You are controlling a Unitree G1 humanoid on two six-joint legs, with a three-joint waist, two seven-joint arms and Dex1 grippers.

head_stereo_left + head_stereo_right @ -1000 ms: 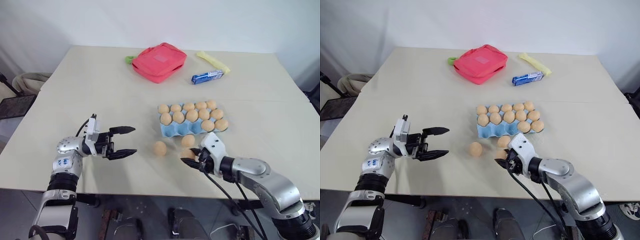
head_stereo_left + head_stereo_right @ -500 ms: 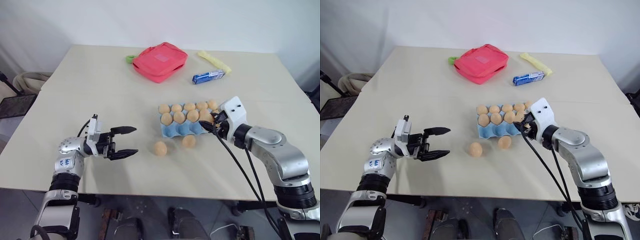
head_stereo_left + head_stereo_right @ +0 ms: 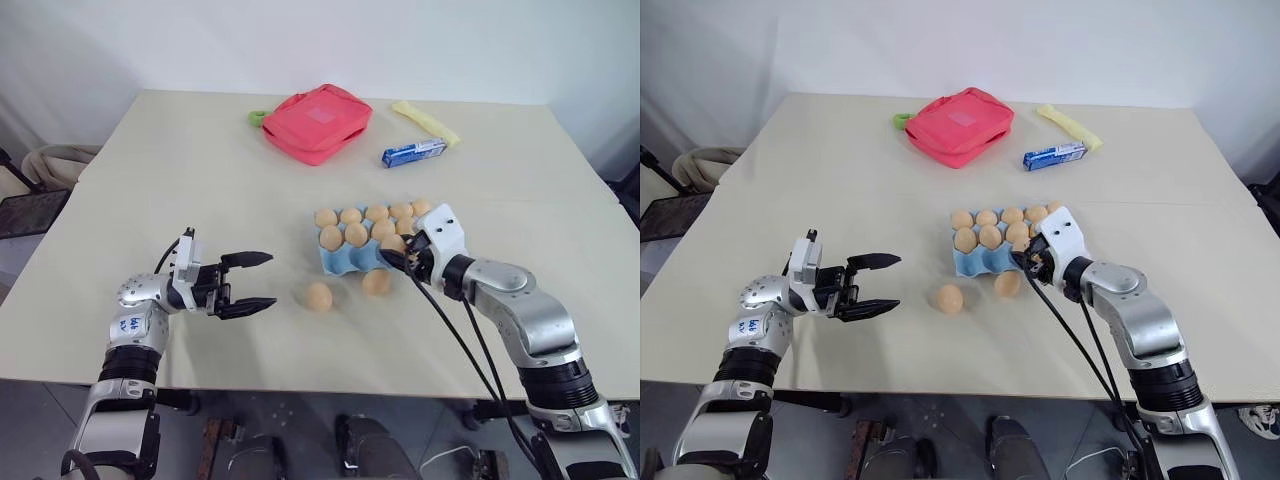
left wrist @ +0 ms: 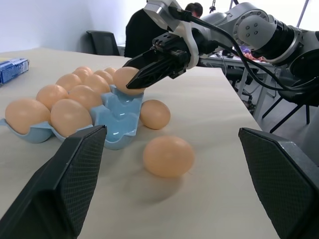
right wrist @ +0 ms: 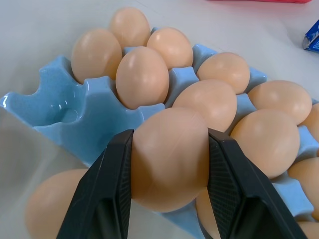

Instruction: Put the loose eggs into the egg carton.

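The light blue egg carton (image 3: 345, 262) sits mid-table with several tan eggs in its cups; the near-left cups (image 5: 55, 109) are empty. My right gripper (image 3: 393, 253) is shut on one egg (image 5: 169, 159), holding it just above the carton's near row. Two loose eggs (image 3: 319, 296) (image 3: 377, 282) lie on the table in front of the carton, and they show again in the left wrist view (image 4: 168, 156) (image 4: 154, 114). My left gripper (image 3: 255, 283) hovers open and empty to the left of them, pointing toward them.
A red pouch (image 3: 318, 122) lies at the back of the table, with a green item (image 3: 258, 118) beside it. A blue-and-white snack packet (image 3: 414, 153) and a yellow item (image 3: 427, 122) lie at the back right. The table's front edge is close below both arms.
My right gripper lifted an egg off the table in front of the carton, carried it up to the carton's right end, then left along the near row. The left arm stayed still.
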